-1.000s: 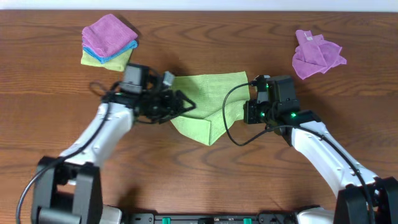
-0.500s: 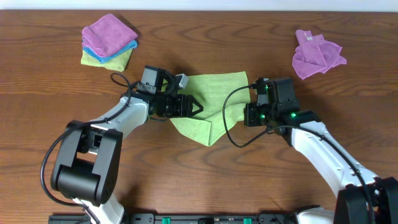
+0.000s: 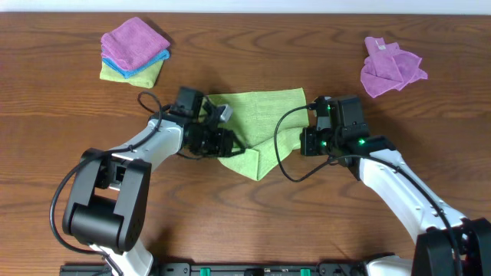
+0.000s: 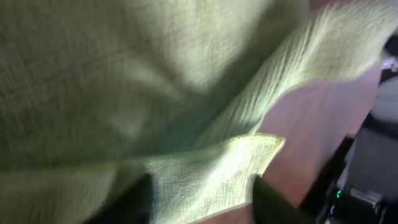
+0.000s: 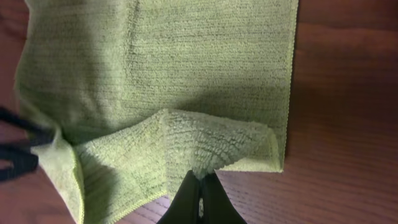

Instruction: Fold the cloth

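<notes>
Right wrist: right end effector (image 5: 200, 182) clenched on cloth (image 5: 174, 68) fold; left end effector (image 4: 202, 190) parted astride edge. Cloth soft, limp, light: you should pinch its corners.

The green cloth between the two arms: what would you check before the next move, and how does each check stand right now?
1. Grip of the right hand on the cloth: ok, shut on a pinched fold.
2. Grip of the left hand: not ok, its fingers stand apart with a cloth corner between them.
3. Cloth lying flat: not ok, it is bunched and partly doubled over.
4. Black cable off the cloth: cannot tell, it loops across it.
5. Stack of folded cloths and purple cloth out of the way: ok.
</notes>
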Controlling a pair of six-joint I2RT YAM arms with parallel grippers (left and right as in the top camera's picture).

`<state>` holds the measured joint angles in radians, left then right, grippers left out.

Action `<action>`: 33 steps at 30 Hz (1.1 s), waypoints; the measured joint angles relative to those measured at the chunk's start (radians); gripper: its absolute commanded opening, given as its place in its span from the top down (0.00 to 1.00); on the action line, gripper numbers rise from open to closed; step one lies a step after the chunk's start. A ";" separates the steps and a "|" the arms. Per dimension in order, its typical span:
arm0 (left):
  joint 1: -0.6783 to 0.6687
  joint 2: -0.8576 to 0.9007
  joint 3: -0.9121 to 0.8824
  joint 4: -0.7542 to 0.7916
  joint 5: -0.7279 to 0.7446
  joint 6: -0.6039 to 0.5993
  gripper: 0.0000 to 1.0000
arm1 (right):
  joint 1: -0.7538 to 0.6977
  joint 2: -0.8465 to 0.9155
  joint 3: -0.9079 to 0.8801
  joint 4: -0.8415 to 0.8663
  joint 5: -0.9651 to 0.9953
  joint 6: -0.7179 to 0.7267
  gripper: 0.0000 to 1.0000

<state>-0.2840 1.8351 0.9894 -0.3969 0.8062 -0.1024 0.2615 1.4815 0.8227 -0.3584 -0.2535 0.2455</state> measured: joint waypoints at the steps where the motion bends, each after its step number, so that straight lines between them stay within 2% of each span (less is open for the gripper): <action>1: 0.000 0.000 0.000 -0.029 0.000 0.004 0.70 | 0.000 0.000 0.000 0.000 0.000 0.000 0.99; 7: 0.014 0.000 0.000 -0.243 0.003 0.087 0.91 | 0.000 0.000 0.000 0.000 -0.001 0.000 0.99; 9: 0.029 0.000 0.000 -0.298 0.002 0.111 0.92 | 0.000 0.000 0.000 -0.001 0.000 0.000 0.99; 10: 0.038 0.000 0.000 -0.327 0.004 0.124 0.90 | 0.000 0.000 0.000 0.000 0.000 0.000 0.99; 12: 0.061 0.000 0.000 -0.346 0.021 0.143 0.77 | 0.000 0.000 0.000 0.000 -0.001 0.000 0.99; 13: 0.071 -0.001 0.001 -0.344 0.032 0.153 0.74 | 0.000 0.000 0.000 0.000 -0.001 0.000 0.99; 15: 0.087 -0.001 0.004 -0.323 0.051 0.164 0.58 | 0.000 0.000 0.000 0.000 -0.001 0.000 0.99; 20: 0.077 -0.001 0.088 -0.149 0.047 0.150 0.22 | 0.000 0.000 0.000 0.000 -0.001 0.000 0.99; 21: 0.070 -0.001 0.107 -0.124 0.040 0.148 0.17 | 0.000 0.000 0.000 0.000 -0.001 0.000 0.99; 25: -0.002 -0.003 0.148 -0.037 -0.046 0.133 0.12 | 0.000 0.000 0.000 0.000 -0.001 0.000 0.99; 28: -0.048 -0.002 0.152 0.000 -0.092 0.134 0.11 | 0.000 0.000 0.000 0.000 -0.001 0.000 0.99; 33: -0.051 0.034 0.166 0.013 -0.116 0.159 0.13 | 0.000 0.000 0.000 0.000 -0.002 0.000 0.99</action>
<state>-0.3351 1.8690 1.1557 -0.3843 0.6903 0.0566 0.2619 1.4815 0.8230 -0.3584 -0.2554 0.2455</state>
